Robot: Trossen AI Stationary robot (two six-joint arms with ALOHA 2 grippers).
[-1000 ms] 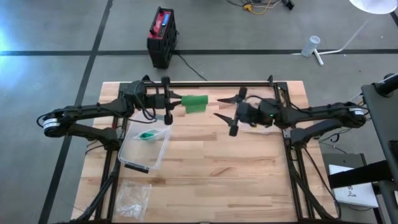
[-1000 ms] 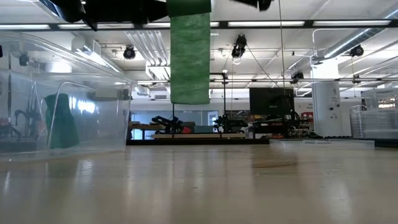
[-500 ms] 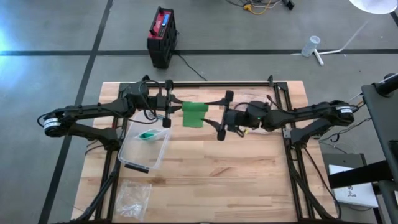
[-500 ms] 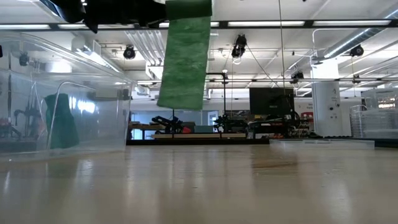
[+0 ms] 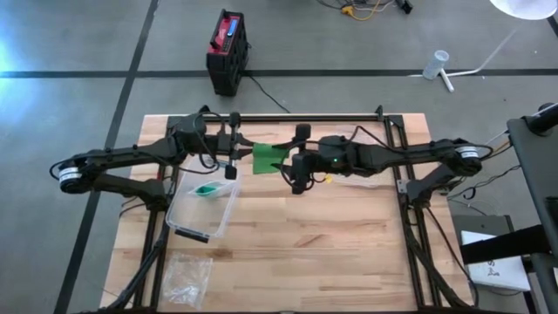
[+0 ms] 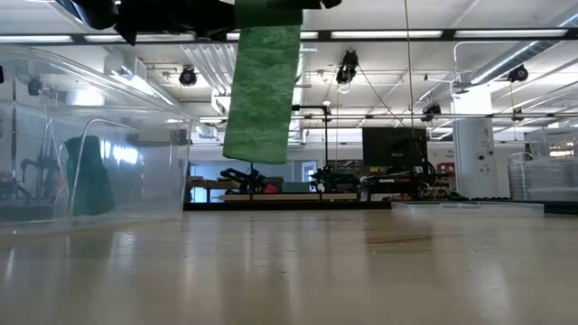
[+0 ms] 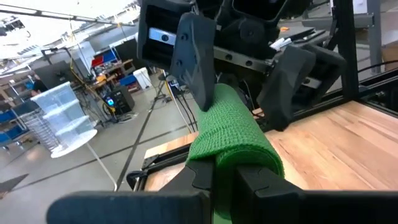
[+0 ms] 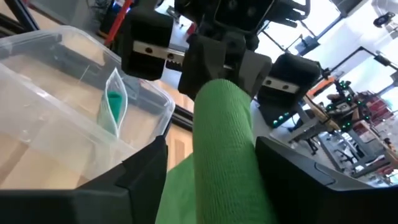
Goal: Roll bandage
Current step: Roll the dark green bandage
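So the green bandage (image 5: 269,158) is up in the air near the back middle of the wooden table (image 5: 305,235), not resting on anything; in the low view a loose tail of it hangs straight down well clear of the tabletop. The left gripper (image 5: 234,143) has its fingers pinched tight on one end of the bandage, and you can see from the left wrist view that the fabric is draped over and clamped between those fingers (image 7: 249,177), which I'd guess is there to anchor the strip so it can be wound. The right gripper (image 5: 298,157) sits at about 3 o'clock from the bandage with its fingers spread wide, one on each side of the green cloth; in the right wrist view the bandage runs between them with a gap on the left side only, so it's straddling, not gripping. My read is that it's lined up to close on the free part and start turning it into a roll. Holding it off the table probably keeps the tail from snagging. Over at about 7 o'clock from the bandage there's a clear plastic bin (image 5: 185,214) with a small bag holding something green (image 5: 207,188) inside, and another plastic bag (image 5: 187,277) near the front left corner.
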